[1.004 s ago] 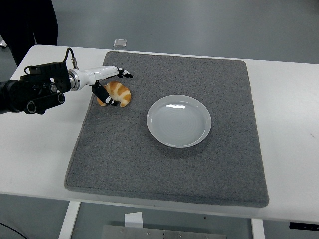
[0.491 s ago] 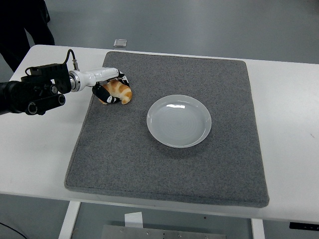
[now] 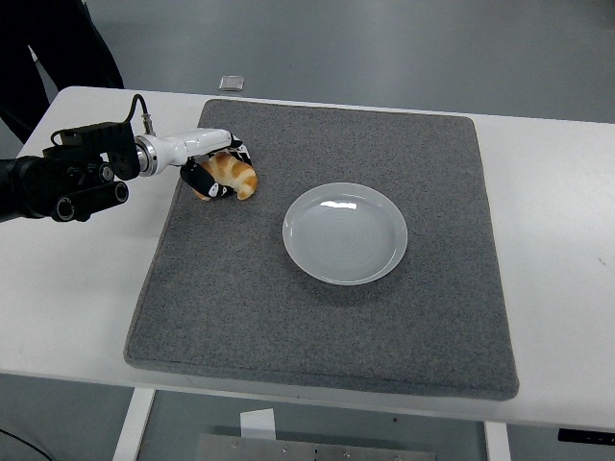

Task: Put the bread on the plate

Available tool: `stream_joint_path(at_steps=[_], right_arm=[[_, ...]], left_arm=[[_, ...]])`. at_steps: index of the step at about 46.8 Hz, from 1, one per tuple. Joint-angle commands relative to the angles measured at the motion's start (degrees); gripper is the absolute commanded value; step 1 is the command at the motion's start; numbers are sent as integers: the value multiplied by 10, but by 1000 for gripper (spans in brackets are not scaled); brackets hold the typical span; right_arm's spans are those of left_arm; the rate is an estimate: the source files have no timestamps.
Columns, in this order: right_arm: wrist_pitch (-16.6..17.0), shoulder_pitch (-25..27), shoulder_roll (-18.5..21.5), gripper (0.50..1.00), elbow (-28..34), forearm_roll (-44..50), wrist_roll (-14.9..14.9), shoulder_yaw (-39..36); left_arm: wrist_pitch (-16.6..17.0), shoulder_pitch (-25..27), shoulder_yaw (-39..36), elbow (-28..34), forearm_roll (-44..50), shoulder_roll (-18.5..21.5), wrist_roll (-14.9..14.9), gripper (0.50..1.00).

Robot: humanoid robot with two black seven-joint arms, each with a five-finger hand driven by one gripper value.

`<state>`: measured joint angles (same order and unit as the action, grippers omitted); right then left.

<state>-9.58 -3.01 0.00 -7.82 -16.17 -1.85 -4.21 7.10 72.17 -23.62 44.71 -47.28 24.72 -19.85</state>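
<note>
The left hand (image 3: 213,168), fingers curled around the croissant (image 3: 231,175) near the mat's (image 3: 317,317) far-left corner, has the plate (image 3: 345,233) to its right.

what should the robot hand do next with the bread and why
Probably lift it slightly, then carry it right. The left robot hand has its fingers closed on the bread, which sits low on the grey mat, and the plate is empty.
</note>
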Motion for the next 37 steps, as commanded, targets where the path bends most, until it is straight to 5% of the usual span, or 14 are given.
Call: stream_joint_path(at_steps=[1,24,37], right_arm=[[0,0,0,952,0,0,0,0],[0,0,0,952,0,0,0,0],[0,-1,0,952,0,0,0,0]], left_arm=[[0,10,2,6,0,2,0,500],[-41,175,2,48,2,60,2,500],[-53,209,5,64,3,53,1,500]])
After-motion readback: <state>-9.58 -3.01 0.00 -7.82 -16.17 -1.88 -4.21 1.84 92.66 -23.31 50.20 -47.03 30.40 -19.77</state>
